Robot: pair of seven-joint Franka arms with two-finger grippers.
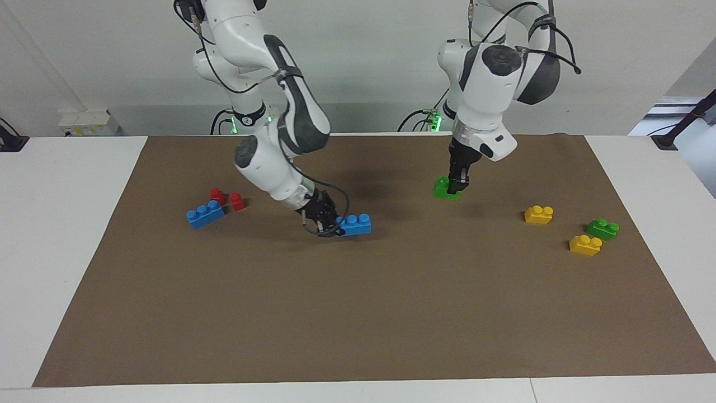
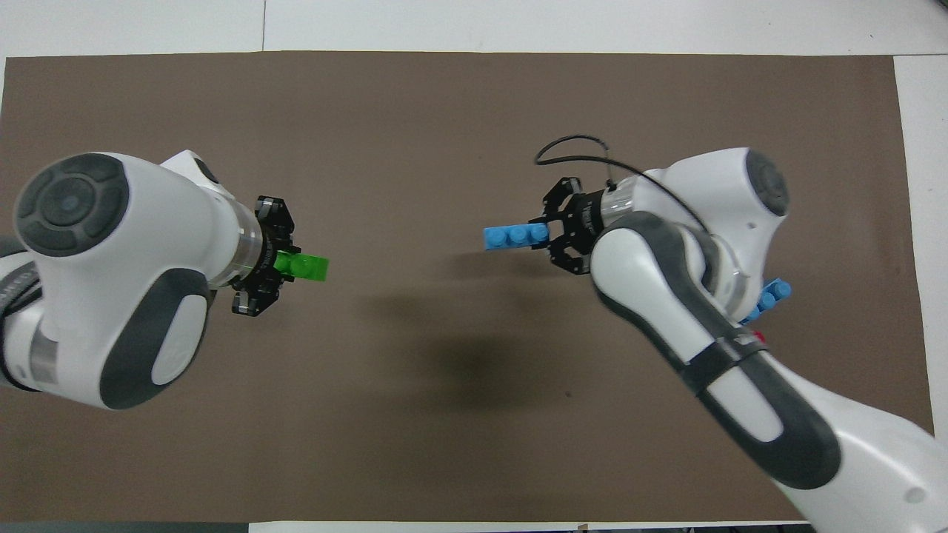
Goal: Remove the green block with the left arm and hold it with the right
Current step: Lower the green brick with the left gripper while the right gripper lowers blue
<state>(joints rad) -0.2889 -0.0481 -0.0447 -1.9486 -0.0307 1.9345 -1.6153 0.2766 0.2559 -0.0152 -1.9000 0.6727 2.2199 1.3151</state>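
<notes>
Facing view: left claw [image 1: 457, 184] grips the green block [image 1: 446, 188], raised over the mat toward its own end; right claw [image 1: 327, 224] carries the blue brick [image 1: 356, 224] up and away toward its own side. Separation appears complete, bricks well apart.

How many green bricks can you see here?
2. One green block is gripped by the left tool; another green brick lies on the mat beside the yellow bricks at the left arm's end.

A plain pale wall [image 1: 363, 56] rises past a white table [image 1: 67, 235] covered by a large brown mat [image 1: 358, 313], evenly lit, with a small white box [image 1: 88, 122] near the wall.
</notes>
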